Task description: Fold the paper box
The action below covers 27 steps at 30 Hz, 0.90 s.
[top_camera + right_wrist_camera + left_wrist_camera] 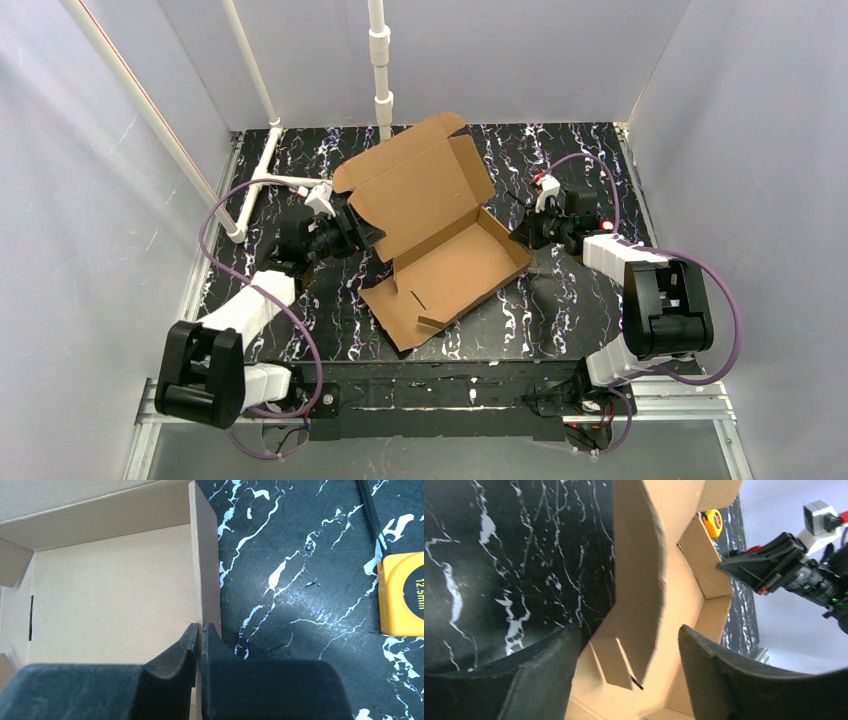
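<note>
Left gripper (629,630): fingers spread wide, straddling the raw edge of a raised flap on the box's left side. The pads look clear of the cardboard.

Paper box (440,250): centre of the black marbled table (560,330), set on a diagonal, open face up. The lid panel leans up toward the far left. The shallow tray sits at near right, its long walls partly upright. A slotted flap lies flat at the near corner.

Right gripper (202,630): fingers pressed together, pinching the thin upright end wall at the box's right corner.

Orange tape measure (402,592): on the table near that gripper, apart from the box
</note>
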Each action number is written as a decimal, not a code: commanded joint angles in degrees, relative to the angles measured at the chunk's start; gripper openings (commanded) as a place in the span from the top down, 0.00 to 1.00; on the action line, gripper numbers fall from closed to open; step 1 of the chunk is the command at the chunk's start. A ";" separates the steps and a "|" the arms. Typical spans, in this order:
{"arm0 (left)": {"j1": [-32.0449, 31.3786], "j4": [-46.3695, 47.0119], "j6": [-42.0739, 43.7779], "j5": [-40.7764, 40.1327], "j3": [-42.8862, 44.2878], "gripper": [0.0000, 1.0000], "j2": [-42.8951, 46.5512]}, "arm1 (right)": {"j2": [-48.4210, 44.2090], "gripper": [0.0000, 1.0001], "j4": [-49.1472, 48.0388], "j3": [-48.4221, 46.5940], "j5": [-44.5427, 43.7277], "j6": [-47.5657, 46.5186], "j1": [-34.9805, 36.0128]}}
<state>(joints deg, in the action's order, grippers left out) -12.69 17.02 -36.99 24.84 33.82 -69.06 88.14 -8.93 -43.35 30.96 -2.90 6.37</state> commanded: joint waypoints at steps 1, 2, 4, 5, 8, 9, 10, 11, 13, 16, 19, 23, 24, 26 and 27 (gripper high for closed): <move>2.34 6.99 0.86 0.41 2.07 0.39 -3.53 | 0.28 0.99 1.98 -1.62 2.20 -1.29 -0.89; 3.31 7.46 0.06 1.56 2.12 0.43 -4.56 | 0.33 0.99 1.98 -1.64 2.22 -1.38 -0.92; 4.67 8.65 -1.43 3.64 1.41 0.47 -5.31 | 0.44 0.99 2.07 -1.72 2.18 -1.45 -0.92; 5.03 9.99 -1.89 4.51 0.59 0.50 -5.48 | 0.52 0.99 2.07 -1.78 2.17 -1.49 -0.92; 5.63 15.55 -1.92 7.61 -2.03 0.67 -5.76 | 0.91 0.99 2.24 -1.89 2.37 -1.64 -0.98; 5.65 17.29 -1.74 8.48 -2.65 0.76 -5.98 | 1.04 0.99 2.37 -1.95 2.68 -1.71 -1.01; 5.66 18.55 -1.34 9.78 -3.00 0.80 -6.11 | 1.21 0.99 2.60 -2.06 2.82 -1.88 -1.08; 5.66 19.54 -0.57 11.97 -2.88 0.84 -6.47 | 1.36 0.99 2.79 -2.23 2.98 -2.12 -1.06; 5.66 20.99 0.98 17.07 -2.01 0.96 -7.10 | 1.48 0.99 3.38 -2.55 3.61 -2.76 -1.43; 5.66 21.86 3.00 22.97 -0.52 1.00 -8.19 | 1.51 0.99 4.56 -3.13 4.82 -4.29 -2.46; 5.43 22.18 4.93 24.80 -0.37 1.00 -7.80 | 1.19 0.85 6.62 -4.04 7.91 -6.47 -3.88; 3.81 22.18 10.64 23.60 -2.11 1.00 -4.06 | -1.79 0.57 7.17 -3.94 12.47 -9.60 -5.43; 3.37 22.18 11.84 23.25 -2.48 1.00 -3.30 | -2.60 0.50 7.32 -3.90 13.09 -10.51 -5.46; 2.59 22.18 13.63 22.90 -2.78 1.00 -2.28 | -4.22 0.36 7.50 -4.00 14.66 -12.00 -5.58; 2.41 22.18 14.26 22.84 -2.87 1.00 -1.91 | -4.74 0.31 7.63 -4.38 15.84 -12.61 -5.58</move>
<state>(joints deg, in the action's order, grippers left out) -8.99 37.28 -28.82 45.56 31.51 -74.85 87.99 -1.87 -45.23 40.49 -10.90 1.15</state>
